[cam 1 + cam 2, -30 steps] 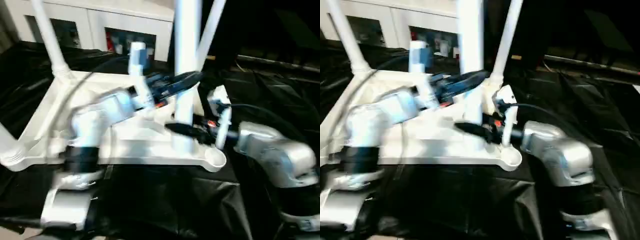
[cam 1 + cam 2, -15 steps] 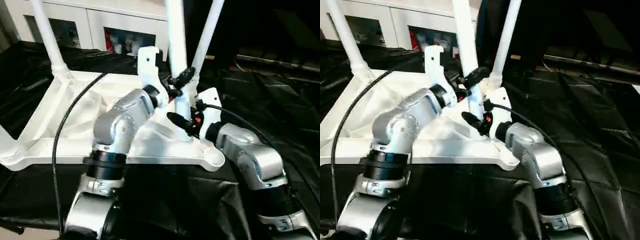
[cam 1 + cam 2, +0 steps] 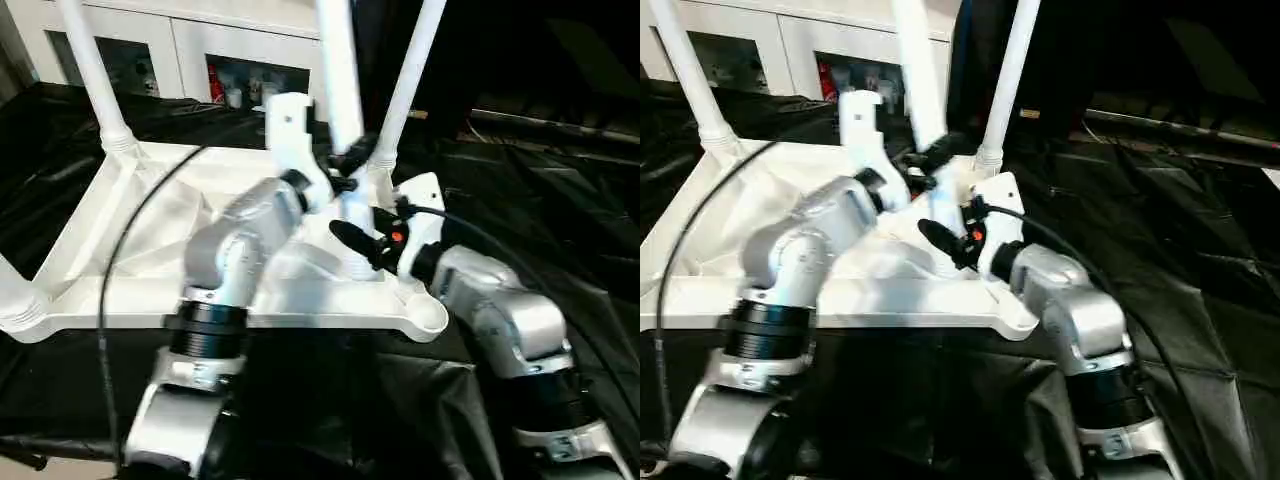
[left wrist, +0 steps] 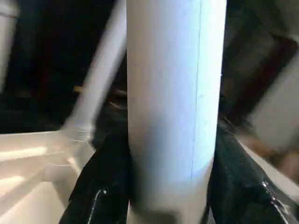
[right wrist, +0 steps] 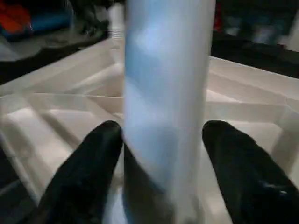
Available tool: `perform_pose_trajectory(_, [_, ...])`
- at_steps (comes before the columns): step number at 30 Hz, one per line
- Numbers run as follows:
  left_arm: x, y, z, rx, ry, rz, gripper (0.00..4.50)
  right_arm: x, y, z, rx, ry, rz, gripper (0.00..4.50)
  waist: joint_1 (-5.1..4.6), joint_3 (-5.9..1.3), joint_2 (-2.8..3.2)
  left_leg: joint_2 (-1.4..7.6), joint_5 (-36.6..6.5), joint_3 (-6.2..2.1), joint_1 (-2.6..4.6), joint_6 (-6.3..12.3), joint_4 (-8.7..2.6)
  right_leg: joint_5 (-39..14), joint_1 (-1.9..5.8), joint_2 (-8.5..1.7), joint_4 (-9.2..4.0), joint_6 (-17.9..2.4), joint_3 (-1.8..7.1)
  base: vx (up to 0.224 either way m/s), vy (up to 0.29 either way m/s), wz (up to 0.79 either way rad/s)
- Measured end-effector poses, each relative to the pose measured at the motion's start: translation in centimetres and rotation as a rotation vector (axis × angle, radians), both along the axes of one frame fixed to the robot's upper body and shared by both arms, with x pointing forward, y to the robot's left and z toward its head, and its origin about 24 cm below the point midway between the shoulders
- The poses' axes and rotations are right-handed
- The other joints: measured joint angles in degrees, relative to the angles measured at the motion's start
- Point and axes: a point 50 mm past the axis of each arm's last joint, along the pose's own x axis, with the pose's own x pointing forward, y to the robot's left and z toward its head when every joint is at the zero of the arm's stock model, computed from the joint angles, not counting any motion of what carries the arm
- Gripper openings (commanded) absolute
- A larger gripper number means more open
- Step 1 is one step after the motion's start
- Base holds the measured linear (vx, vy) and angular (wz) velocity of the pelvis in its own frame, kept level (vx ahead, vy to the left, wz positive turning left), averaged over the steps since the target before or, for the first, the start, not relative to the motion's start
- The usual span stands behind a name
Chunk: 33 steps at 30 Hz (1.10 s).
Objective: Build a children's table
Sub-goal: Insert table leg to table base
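**Both grippers at one loose table leg**

An upturned white table top (image 3: 120, 290) lies on black sheeting (image 3: 560, 200), ribbed underside up. Legs stand in its far-left (image 3: 95, 80) and far-right (image 3: 405, 90) corners. A third white leg (image 3: 338, 90) stands tilted on the underside near the right end. The left gripper (image 4: 163, 186) pinches this leg, both black fingers (image 4: 100, 186) pressed against it. The right gripper (image 5: 163, 172) straddles the leg lower down, its fingers (image 5: 93, 163) spread slightly clear of it.
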Motion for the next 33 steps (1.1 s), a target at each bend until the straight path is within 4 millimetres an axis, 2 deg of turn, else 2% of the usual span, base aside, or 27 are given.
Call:
perform_pose_trajectory(4, [-0.5, 0.0, 0.1, -0.006, -0.006, -0.128, 1.84, -0.4, -0.8, 1.0, 0.044, -0.005, 0.097, 3.07, 0.03, 0.00, 0.00, 0.00, 0.00, 0.00, -0.02, 0.02, 0.00, 0.00, 0.00, 0.00, 0.00, 0.00, -0.01, 0.000, 0.000, 0.00])
perform_pose_trajectory(9, [-1.4, -0.1, 0.3, -0.059, 0.000, -0.323, 1.84, -1.0, -1.7, 1.3, 0.006, 0.008, 0.215, 3.07, -0.02, 0.00, 0.01, 0.02, 0.04, 0.00, 0.01, 0.01, 0.00, 0.00, 0.01, 0.00, 0.04, -0.01, -0.03, 0.000, 0.000, 0.00])
perform_pose_trajectory(13, [-1.7, 0.3, 1.4, -0.143, -0.026, -0.409, 1.84, -1.6, -1.4, 1.7, 0.012, 0.002, 0.279, 2.67, -0.20, 0.00, 0.01, 0.09, 0.08, 0.00, 0.02, -0.06, 0.00, 0.00, 0.00, 0.00, 0.10, -0.01, -0.11, 0.000, 0.000, 0.00])
perform_pose_trajectory(16, [-1.7, 0.4, 2.6, -0.178, -0.063, -0.431, 1.84, -1.7, -1.0, 1.7, 0.019, 0.002, 0.295, 2.29, -0.09, 0.00, 0.01, 0.14, 0.13, 0.00, 0.02, -0.11, 0.00, 0.00, 0.04, 0.00, 0.10, -0.02, -0.18, 0.000, 0.000, 0.00])
perform_pose_trajectory(21, [-1.7, 0.6, 2.6, -0.183, -0.068, -0.449, 1.84, -1.7, -0.9, 1.7, 0.021, 0.001, 0.295, 2.06, 0.03, 0.00, 0.01, 0.16, 0.16, 0.00, 0.00, -0.13, 0.00, 0.01, 0.05, -0.01, 0.09, -0.03, -0.22, 0.000, 0.000, 0.00])
perform_pose_trajectory(29, [-1.7, 0.7, 2.6, -0.183, -0.070, -0.438, 1.84, -1.6, -0.8, 1.7, 0.026, 0.000, 0.284, 2.01, -0.05, 0.00, 0.01, 0.20, 0.18, 0.00, 0.00, -0.14, 0.00, 0.01, 0.05, 0.00, 0.09, -0.03, -0.26, 0.000, 0.000, 0.00])
perform_pose_trajectory(30, [-1.6, 0.6, 2.6, -0.177, -0.064, -0.421, 2.40, -1.6, -0.7, 1.6, 0.031, 0.004, 0.273, 2.01, -0.06, 0.00, 0.01, 0.21, 0.18, 0.00, -0.01, -0.15, 0.00, 0.01, 0.06, 0.00, 0.09, -0.03, -0.27, 0.000, 0.000, 0.00])
perform_pose_trajectory(33, [-1.0, 0.1, 2.3, -0.124, -0.043, -0.337, 2.57, -1.2, -0.6, 1.1, 0.001, 0.011, 0.217, 2.00, 0.03, 0.00, 0.01, 0.22, 0.21, 0.00, -0.02, -0.18, 0.00, 0.01, 0.09, -0.01, 0.09, -0.03, -0.29, 0.000, 0.000, 0.00])
